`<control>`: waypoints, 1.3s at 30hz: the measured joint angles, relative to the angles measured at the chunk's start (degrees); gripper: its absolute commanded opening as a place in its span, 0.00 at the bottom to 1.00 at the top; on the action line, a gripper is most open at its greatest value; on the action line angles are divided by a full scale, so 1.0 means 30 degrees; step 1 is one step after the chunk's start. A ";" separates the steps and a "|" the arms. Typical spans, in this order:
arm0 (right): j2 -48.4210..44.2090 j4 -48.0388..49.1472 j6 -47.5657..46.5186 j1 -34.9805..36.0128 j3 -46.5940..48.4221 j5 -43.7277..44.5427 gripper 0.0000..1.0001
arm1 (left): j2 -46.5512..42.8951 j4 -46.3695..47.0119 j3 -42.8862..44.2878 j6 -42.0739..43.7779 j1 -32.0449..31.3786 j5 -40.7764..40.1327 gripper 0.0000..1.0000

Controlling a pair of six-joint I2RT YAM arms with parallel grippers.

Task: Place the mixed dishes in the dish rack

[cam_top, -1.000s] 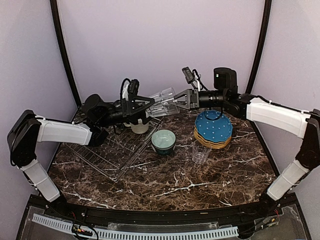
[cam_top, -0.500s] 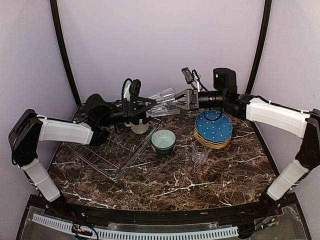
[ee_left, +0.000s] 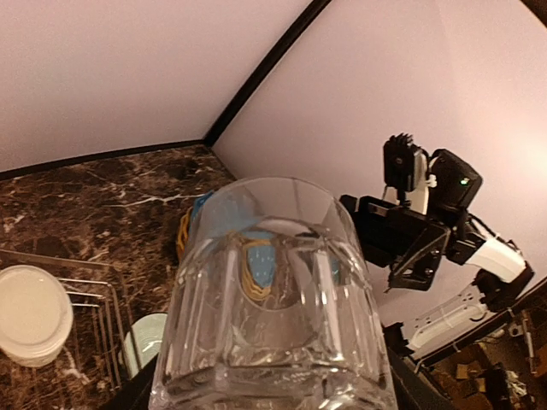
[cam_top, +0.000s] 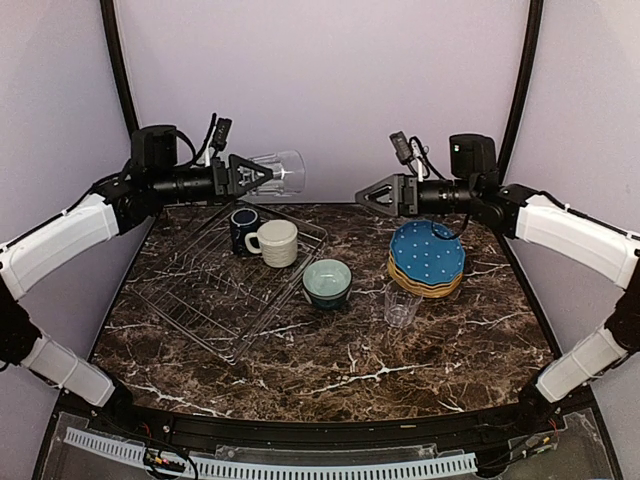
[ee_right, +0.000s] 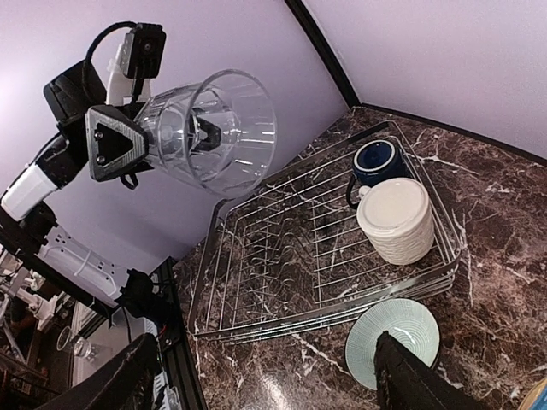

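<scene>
Two arms face each other across the upper half of the overhead view. At upper left we see the left gripper [cam_top: 262, 175] clamped on the base of the clear ribbed glass [cam_top: 280, 172], which it holds on its side in the air, mouth pointing right. Right of centre, the right gripper [cam_top: 366, 196] stands spread wide with nothing between its fingers.

Lower left lies the dish rack [cam_top: 190, 300]. The cream mug [cam_top: 277, 243] and dark blue mug [cam_top: 241, 226] sit side by side in its upper right corner. We find the pale-teal bowl [cam_top: 327, 280] on the marble table [cam_top: 330, 370] just right of the rack. Further right, the blue dotted plate [cam_top: 427, 250] tops a stack.
</scene>
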 measured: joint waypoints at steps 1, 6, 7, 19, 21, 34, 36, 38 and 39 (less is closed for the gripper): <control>-0.0051 -0.0015 -0.0036 -0.0015 -0.0087 0.0080 0.85 | 0.0073 -0.1581 0.0838 0.1049 -0.0036 -0.0692 0.01; -0.0044 -0.0299 -0.0175 -0.0015 -0.0583 0.0495 0.85 | 0.1821 -0.9384 0.4881 0.5668 -0.0036 -0.4437 0.01; -0.0044 -0.0430 -0.0255 -0.0022 -0.0699 0.0627 0.85 | 0.2404 -1.0608 0.5457 0.6309 -0.0036 -0.5027 0.01; -0.0634 -0.1865 -0.1035 -0.0131 -0.1741 0.2339 0.85 | 0.6994 -1.8047 0.7286 1.0360 -0.0525 -0.8772 0.01; -0.0641 -0.1894 -0.1035 -0.0182 -0.1851 0.2433 0.85 | 0.7584 -1.8455 0.7686 1.0681 -0.0925 -0.9187 0.01; -0.1311 -0.5093 -0.2091 -0.0240 -0.2208 0.5887 0.84 | 1.2058 -2.0342 1.0863 1.1380 -0.2259 -1.1023 0.17; -0.1588 -0.5734 -0.2259 -0.0240 -0.2339 0.6659 0.84 | 1.2553 -2.0589 1.1409 1.1373 -0.2251 -1.1162 0.20; -0.1843 -0.6360 -0.2441 -0.0240 -0.2535 0.7359 0.84 | 1.2881 -2.0691 1.1832 1.1373 -0.2259 -1.1198 0.23; -0.1902 -0.6623 -0.2514 -0.0240 -0.2608 0.7599 0.84 | 1.3027 -2.0757 1.2058 1.1373 -0.2259 -1.1198 0.24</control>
